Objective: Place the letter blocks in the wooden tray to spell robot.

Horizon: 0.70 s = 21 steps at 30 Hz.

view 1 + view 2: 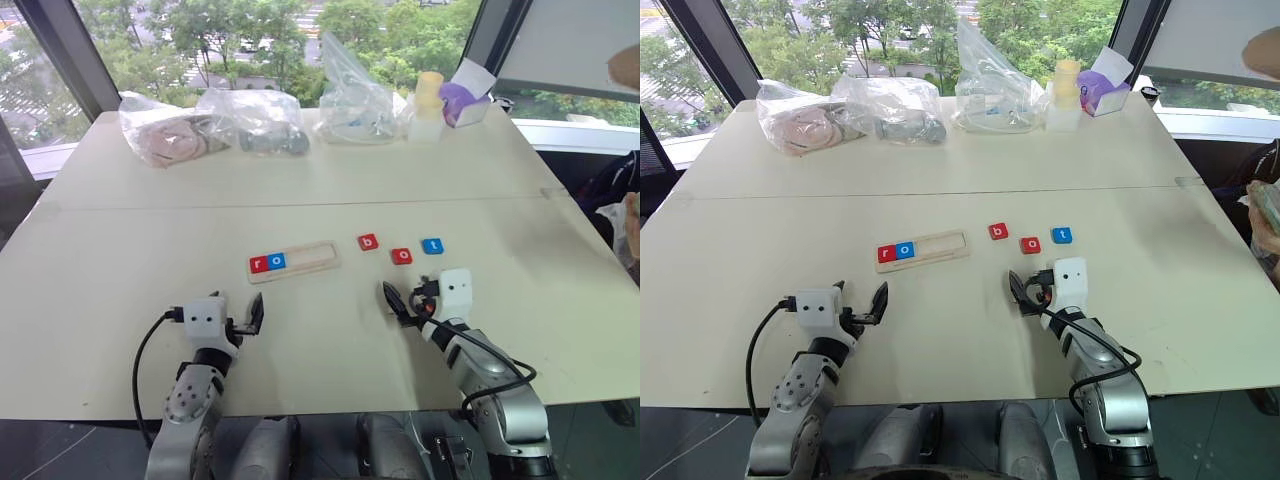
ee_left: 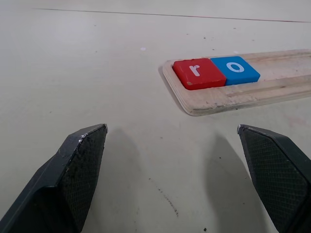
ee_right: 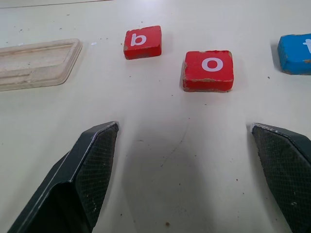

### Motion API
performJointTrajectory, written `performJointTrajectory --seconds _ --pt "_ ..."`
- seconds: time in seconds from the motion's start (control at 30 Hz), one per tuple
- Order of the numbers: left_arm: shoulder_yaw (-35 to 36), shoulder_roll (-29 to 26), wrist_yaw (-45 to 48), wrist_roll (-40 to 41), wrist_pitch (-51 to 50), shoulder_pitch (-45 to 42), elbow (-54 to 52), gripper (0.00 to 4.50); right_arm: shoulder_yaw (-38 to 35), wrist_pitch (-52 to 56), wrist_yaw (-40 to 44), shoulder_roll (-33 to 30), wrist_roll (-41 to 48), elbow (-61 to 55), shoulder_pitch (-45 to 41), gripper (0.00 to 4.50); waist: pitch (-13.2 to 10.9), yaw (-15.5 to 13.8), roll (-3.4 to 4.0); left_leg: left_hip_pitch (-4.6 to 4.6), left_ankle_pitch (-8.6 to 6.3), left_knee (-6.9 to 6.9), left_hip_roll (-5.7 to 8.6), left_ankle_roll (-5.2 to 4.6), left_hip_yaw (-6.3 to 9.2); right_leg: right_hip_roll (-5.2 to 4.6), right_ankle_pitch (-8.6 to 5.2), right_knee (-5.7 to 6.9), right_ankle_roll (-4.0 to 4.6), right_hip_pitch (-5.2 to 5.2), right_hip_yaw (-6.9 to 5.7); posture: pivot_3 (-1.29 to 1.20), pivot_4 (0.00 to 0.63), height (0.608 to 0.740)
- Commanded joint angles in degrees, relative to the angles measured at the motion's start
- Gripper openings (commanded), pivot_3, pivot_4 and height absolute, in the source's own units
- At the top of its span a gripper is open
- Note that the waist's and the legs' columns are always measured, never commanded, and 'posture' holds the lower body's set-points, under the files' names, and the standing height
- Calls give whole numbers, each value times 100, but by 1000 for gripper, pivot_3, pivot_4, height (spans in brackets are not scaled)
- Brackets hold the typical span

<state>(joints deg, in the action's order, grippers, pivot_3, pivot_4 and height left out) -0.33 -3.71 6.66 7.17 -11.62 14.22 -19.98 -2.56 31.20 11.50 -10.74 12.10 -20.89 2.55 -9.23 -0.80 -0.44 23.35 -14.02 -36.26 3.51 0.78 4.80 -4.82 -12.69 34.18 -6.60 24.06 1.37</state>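
red "r" [image 1: 259, 264] and blue "o" [image 1: 277, 261] already seated in wooden tray [image 1: 312, 256]. next: red "b" [image 3: 142, 42]. right end effector [image 3: 187, 174] wide open, empty; left end effector [image 2: 175, 179] likewise. straddle squarely, pinch opposite edges, lift flat off surface [image 1: 120, 300].

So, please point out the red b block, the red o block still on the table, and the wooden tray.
red b block [image 3: 142, 42], right wrist view, top face.
red o block [image 3: 209, 67], right wrist view, top face.
wooden tray [image 1: 312, 257], left eye view, bare groove.
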Motion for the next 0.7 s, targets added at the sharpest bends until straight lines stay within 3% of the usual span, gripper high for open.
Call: performJointTrajectory --seconds 0.03,0.7 --pt "-87 -43 150 30 71 19 75 4500 -40 -10 -25 -11 -5 -22 58 4435 0 1 0 0 0 0 0 0 0 0 0 0 0 0 0 0 150 740" --pt "48 -21 101 33 311 67 246 4500 170 -93 111 -93 -112 64 -87 4435 3 12 5 -4 2 0 -1 -3 0 5 12 4 19 -1 0 0 150 740"
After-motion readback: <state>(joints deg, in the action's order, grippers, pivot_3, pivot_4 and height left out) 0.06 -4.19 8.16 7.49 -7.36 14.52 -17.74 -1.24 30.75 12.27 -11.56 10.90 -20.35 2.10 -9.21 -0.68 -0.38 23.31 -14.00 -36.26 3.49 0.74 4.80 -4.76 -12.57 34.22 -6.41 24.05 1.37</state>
